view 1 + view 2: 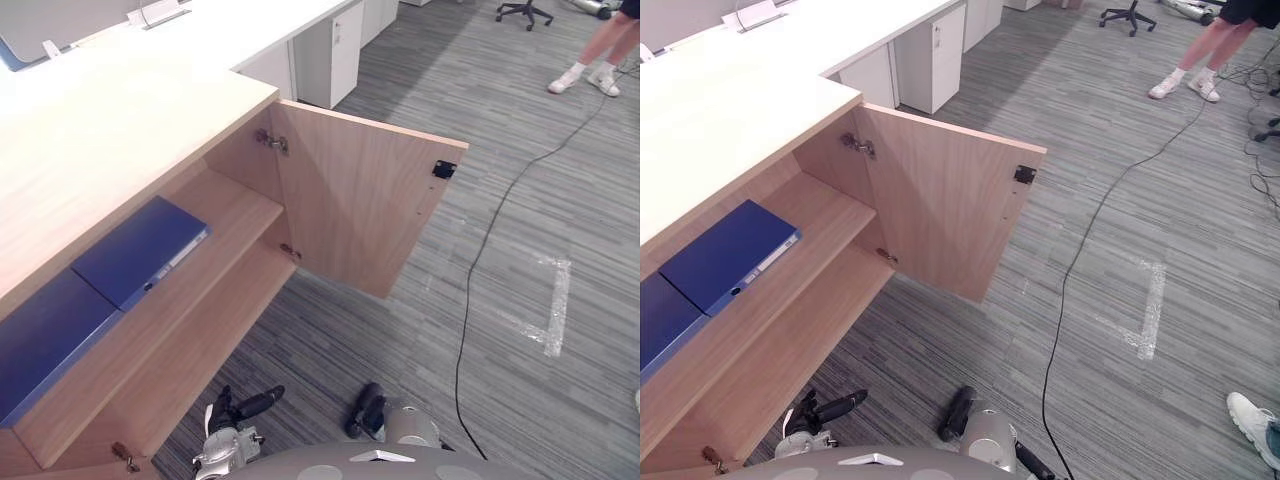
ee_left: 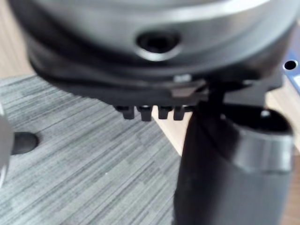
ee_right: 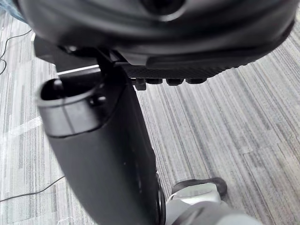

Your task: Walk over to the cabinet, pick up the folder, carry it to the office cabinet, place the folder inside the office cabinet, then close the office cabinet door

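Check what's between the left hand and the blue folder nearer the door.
Nothing loose: between left hand and folder lie only carpet and the bare front strips of the two shelves, seen in the left eye view.

Head stereo pair sits high, pitched down, facing the open office cabinet [image 1: 200, 300]. Both eyes share the cabinet, its door [image 1: 350, 200] and the carpet [image 1: 380, 330]; the right eye sees a bit further right. Left wrist cam looks along the left hand [image 2: 225, 164], very close, with carpet and cabinet wood past it. Right wrist cam does likewise along the right hand [image 3: 103, 154], carpet beyond.
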### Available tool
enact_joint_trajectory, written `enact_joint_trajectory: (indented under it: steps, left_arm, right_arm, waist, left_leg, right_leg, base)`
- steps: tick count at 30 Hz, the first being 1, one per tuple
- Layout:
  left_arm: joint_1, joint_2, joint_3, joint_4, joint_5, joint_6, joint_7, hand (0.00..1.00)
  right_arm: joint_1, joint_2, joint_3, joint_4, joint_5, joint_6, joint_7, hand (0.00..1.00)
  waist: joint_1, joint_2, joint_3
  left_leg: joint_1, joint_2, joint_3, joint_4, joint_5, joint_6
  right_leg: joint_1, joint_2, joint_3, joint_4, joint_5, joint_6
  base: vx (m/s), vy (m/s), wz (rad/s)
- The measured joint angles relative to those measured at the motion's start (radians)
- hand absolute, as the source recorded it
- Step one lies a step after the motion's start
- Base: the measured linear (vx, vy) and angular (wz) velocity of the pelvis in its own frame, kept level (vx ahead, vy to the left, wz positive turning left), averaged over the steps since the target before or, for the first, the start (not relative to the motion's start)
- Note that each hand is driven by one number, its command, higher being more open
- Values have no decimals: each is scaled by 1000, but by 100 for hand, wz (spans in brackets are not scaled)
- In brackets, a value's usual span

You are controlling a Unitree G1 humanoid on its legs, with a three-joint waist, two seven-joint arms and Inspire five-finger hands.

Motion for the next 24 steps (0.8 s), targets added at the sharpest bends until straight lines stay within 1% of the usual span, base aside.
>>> enact_joint_trajectory:
  steps: [1, 2, 3, 4, 5, 6, 8, 9, 10, 11, 12, 13, 14, 15, 16, 17, 19, 20, 21, 22, 23, 24]
  left_arm:
    - [0, 3, 12, 1, 0, 0, 8, 100]
    - [1, 6, 14, 1, -2, 1, 14, 100]
    - [1, 15, 14, 1, -2, 1, 24, 100]
    - [2, 35, 10, 7, -4, 3, 30, 100]
    - [16, 40, 10, 22, -10, 4, 34, 100]
    - [18, 47, 8, 23, -11, 8, 34, 100]
    - [22, 54, -1, 23, -14, 13, 39, 100]
    - [21, 52, -5, 22, -15, 14, 39, 100]
    - [20, 45, -11, 21, -19, 13, 39, 100]
    - [20, 37, -11, 21, -20, 13, 39, 100]
    - [14, 28, -21, 21, -20, 12, 38, 100]
    - [12, 29, -31, 20, -20, 11, 38, 100]
    - [13, 38, -41, 19, -20, 10, 36, 100]
    - [13, 45, -43, 19, -20, 10, 36, 100]
    - [14, 52, -43, 18, -20, 9, 36, 100]
    - [15, 52, -43, 18, -21, 9, 33, 100]
    - [20, 55, -42, 14, -27, 9, 24, 100]
    - [24, 57, -41, 10, -48, 9, 21, 100]
    - [27, 56, -42, 9, -52, 8, 16, 100]
    - [28, 50, -44, 9, -54, 7, 13, 100]
    - [31, 50, -45, 6, -57, 6, 6, 100]
    - [45, 56, -45, -2, -65, 3, -1, 100]
  right_arm:
    - [-12, -1, 19, 3, 0, 0, 0, 100]
    - [-21, -9, 31, 9, 0, -2, 1, 100]
    - [-27, -11, 47, 20, 2, -2, 3, 100]
    - [-28, -4, 49, 33, 2, -1, 7, 100]
    - [-29, -6, 51, 50, 2, -5, 8, 100]
    - [-30, -8, 51, 56, 2, -7, 9, 100]
    - [-32, -6, 47, 60, 2, -9, 10, 100]
    - [-31, -7, 46, 60, 2, -11, 11, 100]
    - [-30, -14, 46, 60, 2, -14, 14, 100]
    - [-30, -19, 46, 59, 4, -16, 15, 100]
    - [-35, -36, 52, 58, 24, -21, 23, 100]
    - [-41, -39, 71, 56, 48, -24, 30, 100]
    - [-42, -36, 104, 56, 120, -35, 54, 100]
    - [-46, -33, 121, 55, 162, -40, 77, 100]
    - [-50, -32, 150, 51, 235, -45, 123, 100]
    - [-56, -32, 169, 38, 316, -50, 175, 100]
    - [-67, -31, 198, 26, 390, -52, 222, 100]
    - [-79, -34, 226, 14, 446, -54, 250, 100]
    - [-89, -42, 252, 10, 516, -54, 270, 100]
    - [-91, -47, 266, 4, 544, -53, 275, 100]
    - [-89, -54, 288, -12, 609, -52, 290, 100]
    - [-94, -57, 304, -29, 658, -52, 295, 100]
  waist:
    - [3, -2, -16]
    - [4, 3, -19]
    - [-2, -15, -24]
    - [-6, -36, -23]
    - [-2, -33, -28]
    - [-2, -39, -31]
    - [-3, -53, -36]
    - [-3, -43, -36]
    - [-7, -34, -37]
    - [-9, -22, -45]
    - [-10, 2, -51]
    - [-10, 7, -52]
    - [-10, -7, -46]
    - [-10, -16, -43]
    - [-9, -24, -38]
    - [-8, -23, -35]
    - [-8, -21, -31]
    - [-6, -18, -30]
    - [-1, -9, -28]
    - [0, -2, -26]
    - [-2, 6, -24]
    - [0, 14, -25]
  left_leg:
    - [-20, 3, 23, -8, 4, 6]
    - [-32, 16, 33, -18, 3, 4]
    - [-43, 17, 33, -20, -6, -14]
    - [-44, 12, 31, -10, -9, -24]
    - [-49, 20, 25, 3, 4, -21]
    - [-56, 19, 18, 18, 15, -22]
    - [-81, 17, -37, 91, 29, -17]
    - [-92, 17, -63, 120, 28, -18]
    - [-92, 15, -75, 108, 22, -18]
    - [-92, 14, -77, 93, 17, -21]
    - [-86, 11, -81, 58, 8, -33]
    - [-77, 8, -83, 40, 7, -35]
    - [-76, 6, -83, 36, 4, -39]
    - [-76, 5, -82, 36, 2, -42]
    - [-74, 5, -80, 35, -11, -56]
    - [-73, 11, -77, 36, -36, -69]
    - [-73, 11, -69, 40, -44, -69]
    - [-74, 14, -59, 40, -51, -58]
    - [-76, 21, -53, 38, -52, -56]
    - [-76, 27, -52, 38, -50, -61]
    - [-75, 32, -62, 41, -47, -70]
    - [-75, 30, -73, 52, -42, -82]
  right_leg:
    - [-12, 3, -37, -16, -2, -2]
    - [-22, 4, -44, -16, 1, -6]
    - [-37, 9, -41, -18, 10, -6]
    - [-28, 32, -30, -66, 61, -28]
    - [-10, 65, -21, -133, 93, -30]
    - [-4, 73, -12, -164, 106, -33]
    - [32, 90, 9, -251, 146, -43]
    - [56, 100, 17, -307, 175, -38]
    - [73, 114, 19, -358, 204, -21]
    - [75, 123, 19, -377, 218, -17]
    - [75, 139, 21, -397, 232, -8]
    - [75, 146, 32, -406, 244, 3]
    - [80, 153, 54, -423, 258, 18]
    - [83, 157, 61, -434, 266, 21]
    - [86, 165, 69, -444, 279, 20]
    - [86, 170, 70, -444, 282, 22]
    - [85, 169, 74, -444, 281, 22]
    - [83, 169, 73, -443, 275, 17]
    - [80, 173, 70, -443, 267, 11]
    - [77, 175, 73, -434, 270, 5]
    - [73, 176, 84, -418, 269, 3]
    - [85, 185, 95, -449, 282, -15]
  base:
    - [-65, -73, -48]
    - [-61, -70, -32]
    - [-39, -43, -21]
    - [-37, -41, -30]
    - [-25, -29, -36]
    - [8, -47, -40]
    - [26, -19, -24]
    - [8, 56, -8]
    - [-8, 110, -2]
    - [-44, 167, 10]
    - [-50, 169, 15]
    - [-66, 181, 16]
    - [-55, 140, 10]
    - [-77, 154, 7]
    - [-88, 157, 1]
    - [-112, 189, -5]
    - [-90, 145, -10]
    - [-67, 95, -11]
    - [-55, 88, -7]
    - [-22, 100, 8]
    - [29, 106, 15]
    - [51, 120, 11]
